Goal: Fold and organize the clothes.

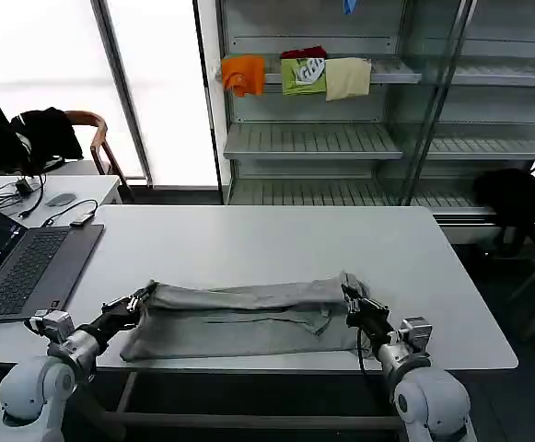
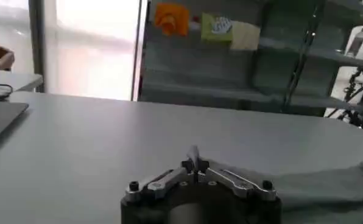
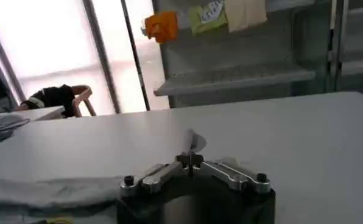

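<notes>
Head view: grey shirt (image 1: 239, 318) lies folded lengthwise along the desk (image 1: 267, 244) near edge. Left pincer (image 1: 141, 299) clamps its left end; right pincer (image 1: 348, 298) clamps its right end.

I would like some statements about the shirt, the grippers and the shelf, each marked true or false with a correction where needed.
1. The grey shirt lies on the white table. True.
2. The left gripper is shut on the shirt's edge. True; the left wrist view shows a bit of fabric pinched between its fingers.
3. The right gripper hangs open above the laptop. False; it is shut on the shirt's other end.
4. The orange, green and beige pieces lie on the table. False; they sit on a shelf behind it.
5. The shirt is folded into a small square. False; it stretches out as a long band between the grippers.
</notes>
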